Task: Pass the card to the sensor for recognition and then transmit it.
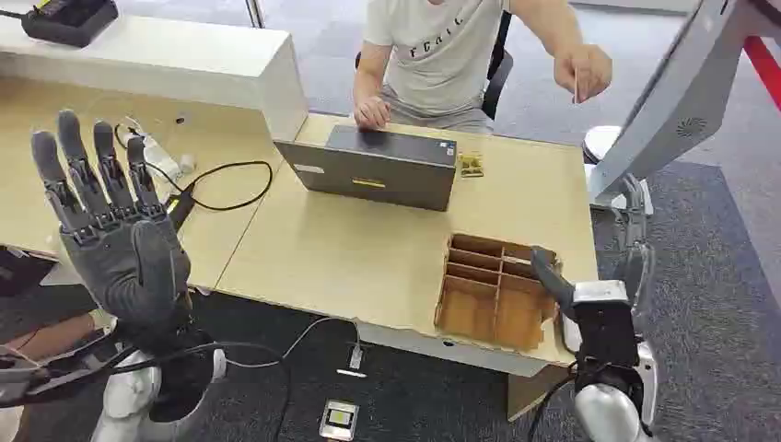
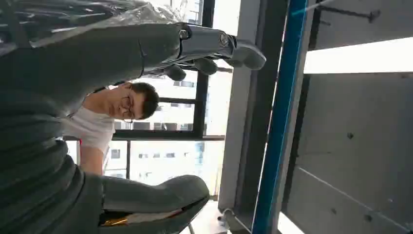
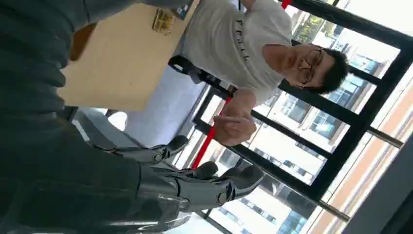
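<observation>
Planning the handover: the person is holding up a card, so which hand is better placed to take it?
Probably the right hand: it is open on the side where the person's hand holds the card. The left hand is raised far across.

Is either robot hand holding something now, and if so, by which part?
No. The left hand is raised with fingers spread and holds nothing; the right hand also holds nothing. The person's raised hand pinches a thin card by its upper end.

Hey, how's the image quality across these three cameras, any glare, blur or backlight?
Head view: even indoor light, sharp, soft shadows under the laptop; the left hand is large but clear. Left wrist view: bright windows wash out behind the person, and the hand is dim. Right wrist view: backlit too, with the right hand dark against pale glass.
</observation>
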{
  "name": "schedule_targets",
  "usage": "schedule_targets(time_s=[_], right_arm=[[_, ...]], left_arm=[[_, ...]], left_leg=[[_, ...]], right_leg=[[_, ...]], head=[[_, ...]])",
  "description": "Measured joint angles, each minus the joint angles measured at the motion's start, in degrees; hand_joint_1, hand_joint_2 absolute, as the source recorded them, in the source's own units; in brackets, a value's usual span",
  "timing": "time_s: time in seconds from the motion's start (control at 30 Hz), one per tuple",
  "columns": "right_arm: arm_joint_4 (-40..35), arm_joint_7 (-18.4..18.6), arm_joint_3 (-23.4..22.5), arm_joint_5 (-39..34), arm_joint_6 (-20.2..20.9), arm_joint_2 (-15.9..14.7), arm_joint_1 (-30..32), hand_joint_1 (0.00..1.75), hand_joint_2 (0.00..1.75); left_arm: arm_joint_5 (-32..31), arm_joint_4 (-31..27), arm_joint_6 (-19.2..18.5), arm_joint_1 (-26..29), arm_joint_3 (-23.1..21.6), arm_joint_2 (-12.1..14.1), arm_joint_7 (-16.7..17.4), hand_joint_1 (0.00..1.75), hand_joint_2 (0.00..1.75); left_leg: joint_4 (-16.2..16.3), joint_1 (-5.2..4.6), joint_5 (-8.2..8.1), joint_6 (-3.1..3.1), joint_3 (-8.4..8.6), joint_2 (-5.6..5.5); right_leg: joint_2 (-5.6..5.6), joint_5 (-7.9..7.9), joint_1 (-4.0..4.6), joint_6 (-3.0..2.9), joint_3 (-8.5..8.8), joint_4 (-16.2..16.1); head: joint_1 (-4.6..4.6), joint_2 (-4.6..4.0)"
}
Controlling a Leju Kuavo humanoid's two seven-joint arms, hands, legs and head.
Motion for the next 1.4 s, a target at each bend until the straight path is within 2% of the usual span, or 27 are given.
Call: schedule_targets(time_s=[0.27, 0.8, 1.07, 1.4], right_arm=[[2.91, 2.08, -0.11, 2.49, 2.63, -1.09, -2.91, 0.00, 1.75], [8.83, 4.04, -0.11, 2.43, 4.52, -2.45, -5.55, 0.00, 1.75], [17.21, 4.46, 0.26, 1.75, 7.26, -2.32, -13.56, 0.00, 1.75], [32.38, 8.11, 2.19, 6.63, 8.07, -0.44, -26.07, 0.00, 1.75]], left_arm=[[0.64, 1.53, -2.40, -0.98, -0.04, -0.57, 0.00, 0.00, 1.75], [2.01, 4.33, -6.86, -1.67, -0.02, -1.84, 0.00, 0.00, 1.75], [2.03, 5.51, -8.44, -2.47, 0.02, -2.54, 0.00, 0.00, 1.75], [2.01, 6.80, -9.53, -2.84, 0.50, -3.39, 0.00, 0.00, 1.75]], left_leg=[[0.00, 0.00, 0.00, 0.00, -0.01, 0.00], [0.00, 0.00, 0.00, 0.00, -0.02, -0.01], [0.01, 0.00, 0.01, 0.00, -0.03, -0.01], [0.01, 0.01, 0.01, 0.00, -0.07, -0.02]], right_leg=[[0.00, 0.00, 0.00, 0.00, 0.01, 0.00], [0.00, 0.00, 0.00, 0.00, 0.01, 0.00], [0.00, 0.03, 0.00, -0.01, 0.01, 0.00], [-0.02, 0.03, 0.00, -0.01, -0.01, 0.02]], head=[[-0.02, 0.00], [-0.02, 0.00], [-0.02, 0.00], [-0.02, 0.00]])
